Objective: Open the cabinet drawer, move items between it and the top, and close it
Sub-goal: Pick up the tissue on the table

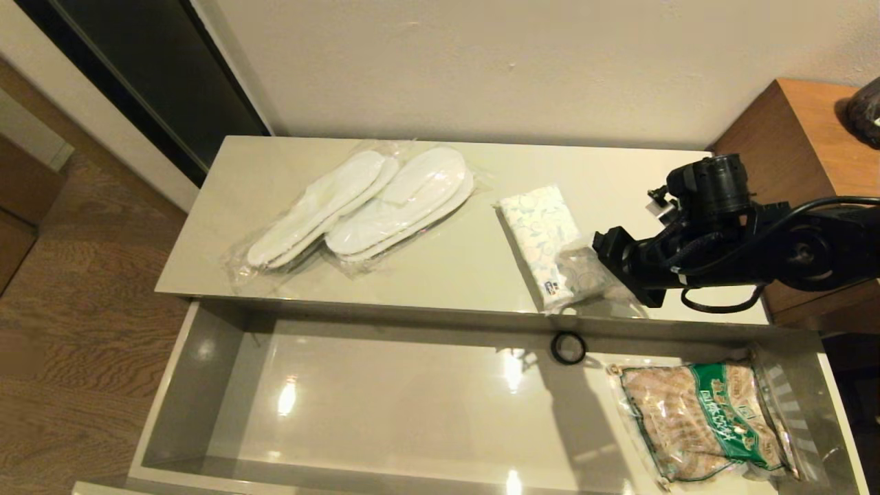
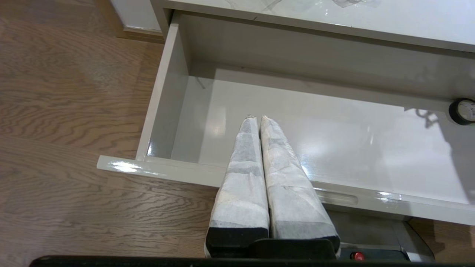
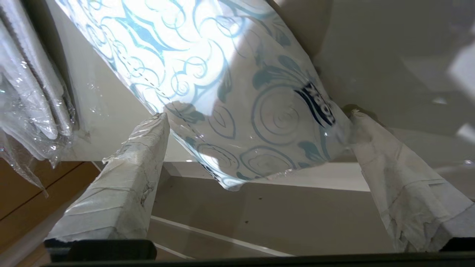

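The cabinet drawer (image 1: 385, 405) stands pulled out below the top (image 1: 447, 275). Two clear-wrapped pairs of white slippers (image 1: 323, 206) (image 1: 405, 199) lie side by side on the top's left half. The floral tissue pack (image 1: 540, 230) lies right of them, its near end at the top's front edge. My right gripper (image 1: 584, 275) is open at that near end, with the tissue pack (image 3: 230, 74) between its taped fingers (image 3: 141, 178). My left gripper (image 2: 256, 118) is shut and empty above the drawer's (image 2: 334, 141) front left part, near the oblong notch (image 2: 336, 197).
A small black ring (image 1: 568, 347) lies at the drawer's back wall. A green-labelled bag of brown snacks (image 1: 701, 419) fills the drawer's right end. A taller brown wooden unit (image 1: 804, 130) stands right of the cabinet, behind my right arm. Wooden floor lies to the left.
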